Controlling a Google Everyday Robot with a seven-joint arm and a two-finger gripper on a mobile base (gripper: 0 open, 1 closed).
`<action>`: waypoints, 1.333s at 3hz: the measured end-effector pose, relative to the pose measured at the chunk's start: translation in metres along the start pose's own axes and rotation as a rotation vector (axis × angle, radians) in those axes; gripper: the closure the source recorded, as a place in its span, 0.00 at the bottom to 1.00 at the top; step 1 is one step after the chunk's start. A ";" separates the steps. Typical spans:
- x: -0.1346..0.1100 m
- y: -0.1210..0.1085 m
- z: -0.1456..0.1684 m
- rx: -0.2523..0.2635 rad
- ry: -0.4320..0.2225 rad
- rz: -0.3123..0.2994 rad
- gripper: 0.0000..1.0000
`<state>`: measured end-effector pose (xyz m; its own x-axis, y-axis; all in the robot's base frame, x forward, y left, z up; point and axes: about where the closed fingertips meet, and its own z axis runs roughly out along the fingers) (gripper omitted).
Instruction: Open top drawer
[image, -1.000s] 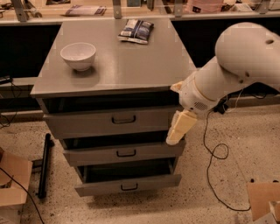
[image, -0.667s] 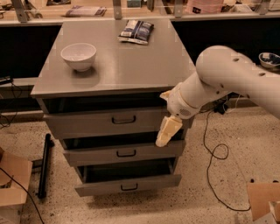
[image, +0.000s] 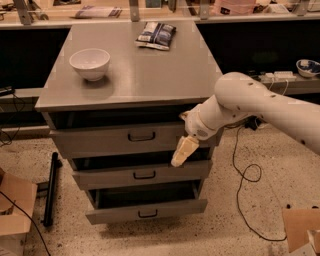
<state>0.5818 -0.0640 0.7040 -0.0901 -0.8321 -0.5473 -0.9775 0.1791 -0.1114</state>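
Top drawer (image: 100, 141) seems slightly ajar; gripper (image: 184, 151) hangs before its right edge, whether open or closed I cannot tell.

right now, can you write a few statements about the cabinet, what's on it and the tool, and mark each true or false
1. A white bowl stands on the cabinet top. True.
2. The tool is on the handle of the top drawer. False: it hangs in front of the drawer's right part, to the right of the handle.
3. The dark snack bag lies inside the bowl. False: it lies apart from the bowl, near the back edge of the cabinet top.
4. The arm comes in from the right side of the picture. True.
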 end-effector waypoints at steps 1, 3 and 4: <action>0.004 -0.031 0.034 -0.009 -0.022 0.001 0.03; 0.001 -0.043 0.045 -0.048 -0.011 -0.010 0.57; 0.000 -0.044 0.044 -0.048 -0.011 -0.010 0.80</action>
<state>0.6327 -0.0490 0.6726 -0.0788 -0.8280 -0.5552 -0.9864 0.1453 -0.0766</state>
